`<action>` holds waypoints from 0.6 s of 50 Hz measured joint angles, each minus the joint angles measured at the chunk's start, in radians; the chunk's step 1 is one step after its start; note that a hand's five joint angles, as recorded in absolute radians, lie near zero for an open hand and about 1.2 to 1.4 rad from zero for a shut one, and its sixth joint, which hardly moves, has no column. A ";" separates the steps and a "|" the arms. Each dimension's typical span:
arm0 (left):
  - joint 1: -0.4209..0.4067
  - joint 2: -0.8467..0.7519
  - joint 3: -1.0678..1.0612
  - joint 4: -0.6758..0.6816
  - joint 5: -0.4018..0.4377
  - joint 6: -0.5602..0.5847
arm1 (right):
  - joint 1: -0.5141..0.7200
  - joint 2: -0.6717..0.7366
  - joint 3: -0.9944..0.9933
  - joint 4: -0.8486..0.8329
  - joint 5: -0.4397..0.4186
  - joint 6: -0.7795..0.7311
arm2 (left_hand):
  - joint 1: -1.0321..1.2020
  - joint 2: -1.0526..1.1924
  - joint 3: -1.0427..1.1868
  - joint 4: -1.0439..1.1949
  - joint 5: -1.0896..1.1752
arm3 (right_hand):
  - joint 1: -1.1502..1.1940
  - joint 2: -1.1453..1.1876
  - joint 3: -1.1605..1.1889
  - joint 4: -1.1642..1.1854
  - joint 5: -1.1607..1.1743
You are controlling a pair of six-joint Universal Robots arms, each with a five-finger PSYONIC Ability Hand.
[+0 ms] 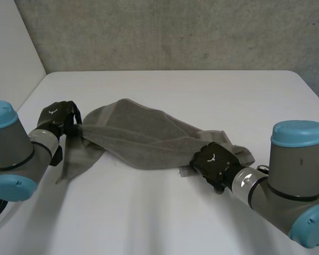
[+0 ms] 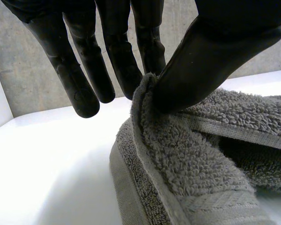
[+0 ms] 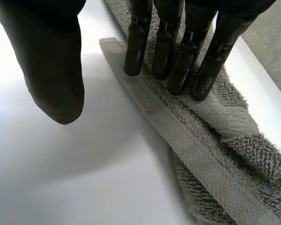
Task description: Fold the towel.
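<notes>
- Towel (image 1: 143,138): grey terry cloth, bunched into a long rumpled band on the white table (image 1: 202,90) and stretched between the two robot hands.
- Left robot hand (image 1: 57,118) grips one end of the towel. A loose flap drops from that grip onto the table just beside it.
- In the left wrist view, its thumb (image 2: 210,61) presses a raised fold of the towel (image 2: 187,159) against the nearest of the fingers (image 2: 147,47). This robot hand is therefore clamped on the cloth, while its remaining fingers stay straight and clear of it.
- Right robot hand (image 1: 215,162) sits at the opposite end of the towel, palm down over the edge nearest the robot.
- In the right wrist view, its fingers (image 3: 178,51) are straight and side by side, with their tips on the towel (image 3: 215,140) just beside the flat hem (image 3: 178,136).
- Its thumb (image 3: 51,70) stands well apart from those fingers over bare table (image 3: 61,178), so this robot hand is spread and holds nothing.
</notes>
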 measured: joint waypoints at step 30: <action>-0.017 -0.007 -0.005 0.000 0.002 0.000 | 0.055 0.136 -0.098 -0.172 0.070 0.085 | 0.000 0.000 0.000 0.000 0.000 | -0.003 0.000 -0.001 0.000 -0.002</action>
